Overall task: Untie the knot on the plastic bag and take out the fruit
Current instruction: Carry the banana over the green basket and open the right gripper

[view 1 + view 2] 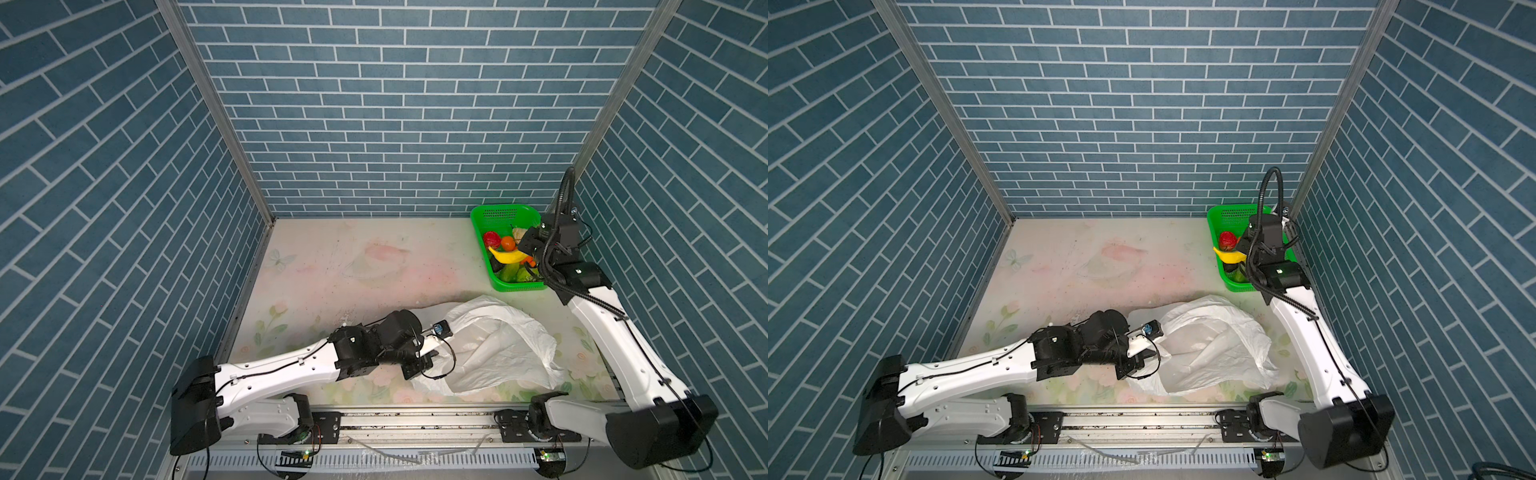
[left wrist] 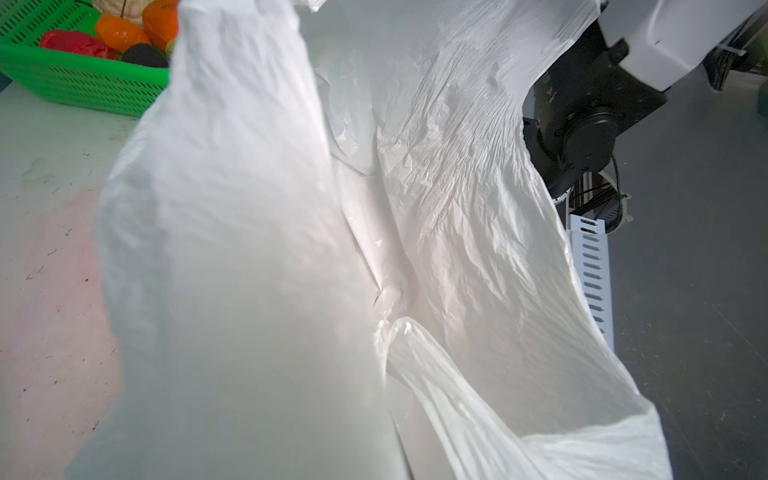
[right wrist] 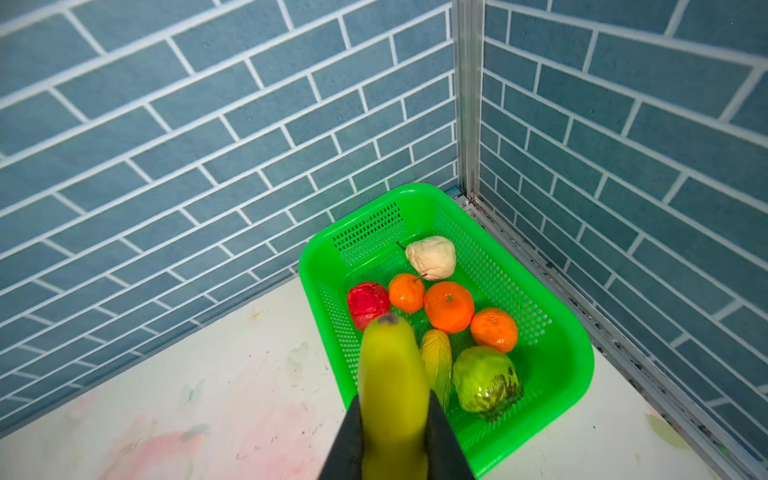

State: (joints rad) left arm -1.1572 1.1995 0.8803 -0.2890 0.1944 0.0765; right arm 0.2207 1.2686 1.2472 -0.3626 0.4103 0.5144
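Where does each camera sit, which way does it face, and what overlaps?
Top views: high at the front, looking down toward the back wall; the left arm, right arm, crinkly white plastic bag and green plastic basket show.
Left wrist: low, close against the bag, facing the basket; nothing of its own arm shows, only the right arm's base.
Right wrist: above the basket, looking down into the corner; the right claw grips the yellow toy banana.
Shared: every view shows the basket.

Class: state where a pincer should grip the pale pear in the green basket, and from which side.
Grip the pear across its wide belly, from above: it lies on its side, its stem is too thin, and the basket walls and neighbouring orange block sideways approaches.
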